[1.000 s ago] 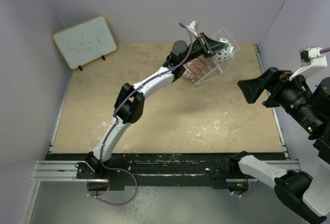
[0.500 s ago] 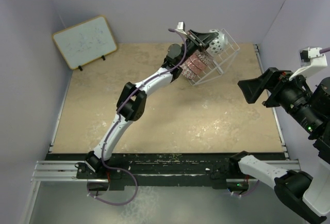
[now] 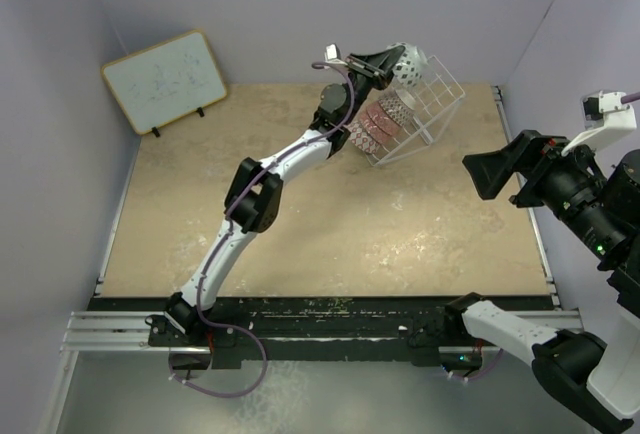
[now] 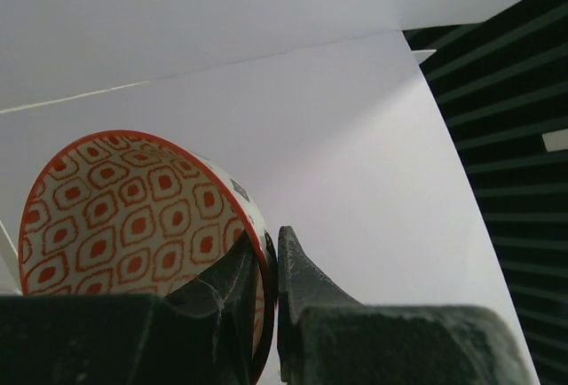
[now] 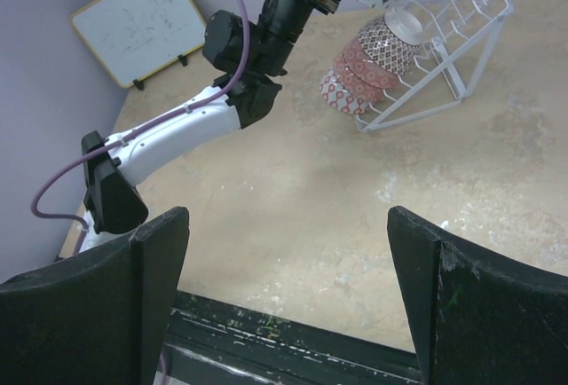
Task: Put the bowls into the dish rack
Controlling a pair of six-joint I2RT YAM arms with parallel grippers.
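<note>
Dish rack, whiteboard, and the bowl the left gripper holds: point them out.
dish rack [image 3: 432, 109], top view, wire grid wall.
whiteboard [image 3: 165, 81], top view, middle of white face.
held bowl [image 4: 124, 216], left wrist view, orange-patterned surface.

Spotted bowl aloft; others inside tilted rack

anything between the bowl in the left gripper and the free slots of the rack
Nothing visible. The left gripper holds the bowl just above the dish rack. The loaded bowls fill only the rack's left end, and the cells to their right stand bare.
</note>
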